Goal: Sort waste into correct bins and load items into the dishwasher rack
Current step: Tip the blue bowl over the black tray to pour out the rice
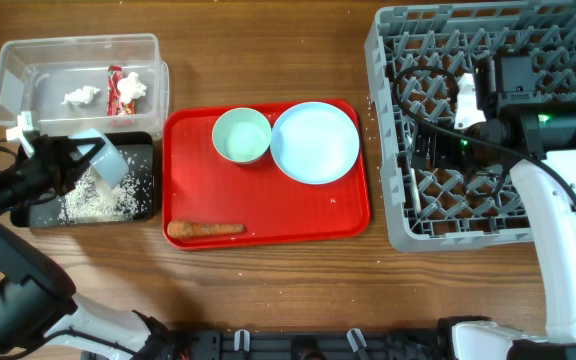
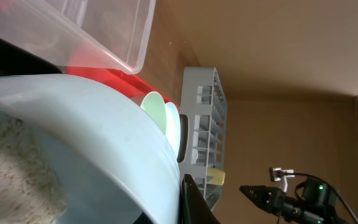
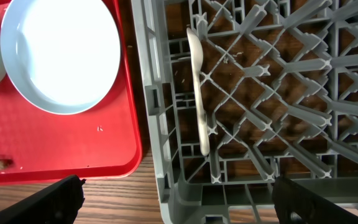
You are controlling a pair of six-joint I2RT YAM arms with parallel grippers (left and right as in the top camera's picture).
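Overhead: the red tray point(image 1: 298, 215) lies in the middle of the surface point(image 1: 268, 300). On it sit a green bowl point(image 1: 241, 136) and a plate point(image 1: 315, 142) touching the bowl's right side. A food stick point(image 1: 206, 229) lies along the tray's near edge. Just left of the red tray is the black tray point(image 1: 43, 216), strewn with rice point(image 1: 98, 200). At the red tray's far-left corner stands the clear tub point(image 1: 78, 42), holding a tissue point(image 1: 80, 96) and a wrapper point(image 1: 123, 88). The left claw point(image 1: 86, 152) is clamped on a blue bowl point(image 1: 106, 158), tipped over the black tray. Right of the red tray stands the rack point(image 1: 393, 225).

Left wrist: the blue bowl fills the foreground and the red tray is a sliver behind it. Beyond the tray, a small yellow shape in the rack may be the cup point(image 2: 215, 177).

Right wrist: the right claw point(image 3: 178, 183) is spread wide and holds nothing, above the rack wall beside the red tray. The spoon point(image 3: 197, 93) lies in the rack, just right of the tray.
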